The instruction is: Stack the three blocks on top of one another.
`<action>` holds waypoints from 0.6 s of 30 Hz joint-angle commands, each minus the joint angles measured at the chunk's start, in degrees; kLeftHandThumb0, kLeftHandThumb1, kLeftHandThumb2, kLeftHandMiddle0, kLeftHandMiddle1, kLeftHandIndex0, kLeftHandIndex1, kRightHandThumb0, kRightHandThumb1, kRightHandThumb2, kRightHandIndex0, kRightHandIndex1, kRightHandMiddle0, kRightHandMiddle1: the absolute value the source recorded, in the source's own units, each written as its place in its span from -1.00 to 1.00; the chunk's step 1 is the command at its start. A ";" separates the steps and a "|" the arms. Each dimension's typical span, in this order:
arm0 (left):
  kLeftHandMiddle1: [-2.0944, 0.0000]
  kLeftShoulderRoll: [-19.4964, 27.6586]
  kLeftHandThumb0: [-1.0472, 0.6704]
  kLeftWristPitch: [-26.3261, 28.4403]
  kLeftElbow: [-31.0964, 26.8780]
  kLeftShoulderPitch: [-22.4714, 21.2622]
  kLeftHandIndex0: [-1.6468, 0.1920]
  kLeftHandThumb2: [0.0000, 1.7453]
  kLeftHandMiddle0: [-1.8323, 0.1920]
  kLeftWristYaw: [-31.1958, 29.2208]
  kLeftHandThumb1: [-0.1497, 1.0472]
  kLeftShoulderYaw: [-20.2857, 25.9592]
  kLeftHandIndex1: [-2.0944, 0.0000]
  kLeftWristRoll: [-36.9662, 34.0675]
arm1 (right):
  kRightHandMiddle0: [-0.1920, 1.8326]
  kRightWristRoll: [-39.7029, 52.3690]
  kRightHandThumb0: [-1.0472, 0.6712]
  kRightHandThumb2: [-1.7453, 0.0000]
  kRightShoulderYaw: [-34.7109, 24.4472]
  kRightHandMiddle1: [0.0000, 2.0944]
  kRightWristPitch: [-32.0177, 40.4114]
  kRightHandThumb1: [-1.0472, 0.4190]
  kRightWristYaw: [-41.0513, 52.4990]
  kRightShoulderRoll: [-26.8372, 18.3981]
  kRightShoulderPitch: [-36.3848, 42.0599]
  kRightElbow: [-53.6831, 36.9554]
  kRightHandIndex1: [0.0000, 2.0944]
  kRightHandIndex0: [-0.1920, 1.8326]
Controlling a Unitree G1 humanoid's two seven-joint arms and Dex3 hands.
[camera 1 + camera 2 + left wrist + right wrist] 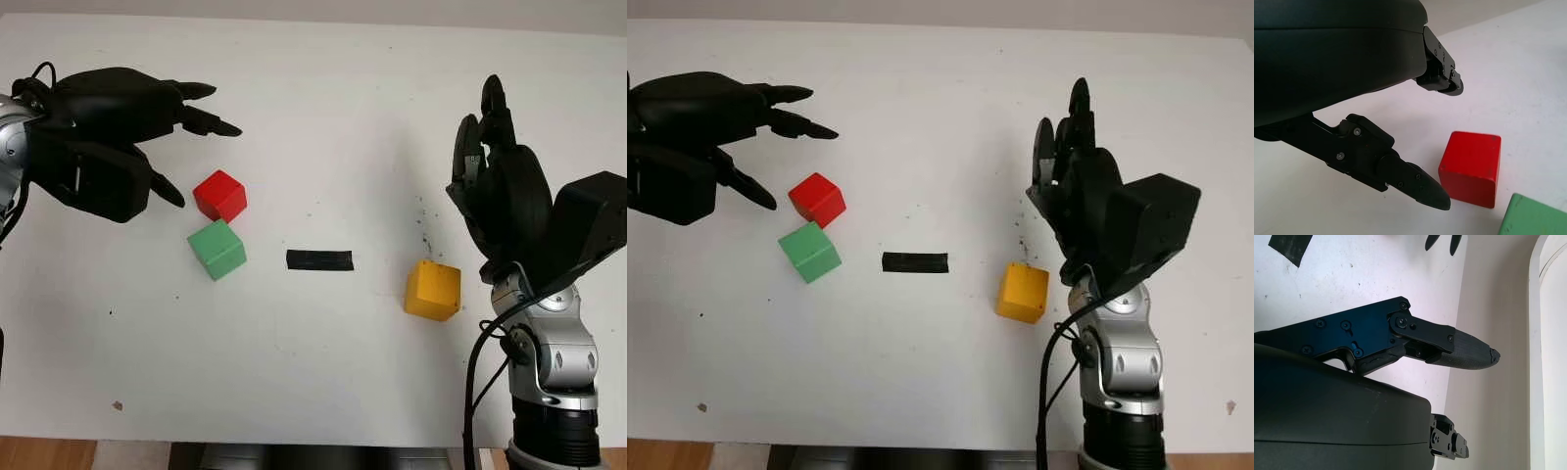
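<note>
A red block (219, 195) lies on the white table (323, 98) at the left, and a green block (217, 249) touches its near side. A yellow block (432, 290) lies alone at the right. My left hand (181, 137) hovers open just left of and above the red block, holding nothing; in the left wrist view the red block (1470, 168) sits past one fingertip (1425, 191), with the green block's corner (1533, 218) beside it. My right hand (490, 162) stands open and upright just right of and behind the yellow block.
A strip of black tape (318, 259) lies on the table between the green and yellow blocks. Small dark specks (424, 230) dot the surface behind the yellow block. The table's front edge (294, 441) runs along the bottom.
</note>
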 commanded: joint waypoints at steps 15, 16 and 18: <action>0.94 -1.82 -0.40 -4.06 4.07 0.57 0.33 -0.93 0.79 15.10 0.64 -2.67 0.92 5.59 | -1.00 -0.15 -0.61 0.21 -0.47 -1.00 0.48 -1.00 0.19 -0.49 0.93 -1.84 -1.00 -1.00; 0.95 -1.87 -0.41 -4.10 4.04 0.66 0.32 -0.93 0.78 14.99 0.65 -2.68 0.92 5.49 | -1.00 -0.21 -0.61 0.21 -0.45 -1.00 0.43 -1.00 0.14 -0.47 0.94 -1.87 -1.00 -1.00; 0.94 -1.90 -0.41 -4.38 3.96 0.79 0.31 -0.93 0.78 15.40 0.66 -2.84 0.91 5.72 | -1.00 -0.27 -0.60 0.21 -0.39 -1.00 0.33 -1.00 0.26 -0.58 0.92 -1.76 -1.00 -1.00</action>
